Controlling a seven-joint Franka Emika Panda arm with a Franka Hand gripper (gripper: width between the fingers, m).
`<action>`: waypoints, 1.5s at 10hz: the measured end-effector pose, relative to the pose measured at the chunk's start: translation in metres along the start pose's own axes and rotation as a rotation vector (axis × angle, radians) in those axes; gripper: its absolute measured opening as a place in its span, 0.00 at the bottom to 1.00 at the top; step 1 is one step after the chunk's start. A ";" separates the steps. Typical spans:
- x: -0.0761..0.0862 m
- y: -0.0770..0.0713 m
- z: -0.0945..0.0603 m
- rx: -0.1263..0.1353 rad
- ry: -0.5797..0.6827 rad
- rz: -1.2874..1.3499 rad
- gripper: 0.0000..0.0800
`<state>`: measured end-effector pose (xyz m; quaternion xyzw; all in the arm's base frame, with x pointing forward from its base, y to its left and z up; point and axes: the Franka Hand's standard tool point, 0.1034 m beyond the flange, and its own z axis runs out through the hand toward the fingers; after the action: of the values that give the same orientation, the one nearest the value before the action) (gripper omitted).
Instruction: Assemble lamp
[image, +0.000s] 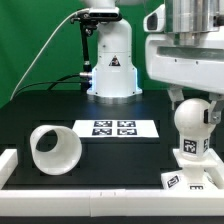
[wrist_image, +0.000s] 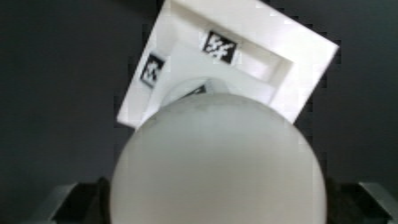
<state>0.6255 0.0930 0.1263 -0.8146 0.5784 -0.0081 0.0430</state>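
The bulb (image: 191, 128) stands upright at the exterior view's right, ball head up, with a tag on its stem. Its foot is at or just above the flat square base (image: 196, 180), which lies near the front right corner. My gripper (image: 188, 102) comes down onto the ball head from above. In the wrist view the ball (wrist_image: 222, 150) fills the space between my dark fingers (wrist_image: 80, 200), and the tagged base (wrist_image: 258, 80) lies beneath it. The gripper (wrist_image: 222, 205) looks shut on the bulb. The shade (image: 55, 150) lies on its side at the exterior view's left.
The marker board (image: 118, 128) lies flat at the middle of the black table. The glossy white robot pedestal (image: 111, 62) stands behind it. A raised white rim (image: 10, 165) runs along the table's left and front edges.
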 end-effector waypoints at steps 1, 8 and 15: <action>-0.002 -0.001 0.000 0.008 -0.019 0.120 0.71; -0.005 -0.001 0.001 0.012 -0.020 -0.314 0.87; -0.005 -0.003 0.001 -0.060 0.062 -1.264 0.87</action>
<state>0.6264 0.0984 0.1260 -0.9991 -0.0132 -0.0392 -0.0096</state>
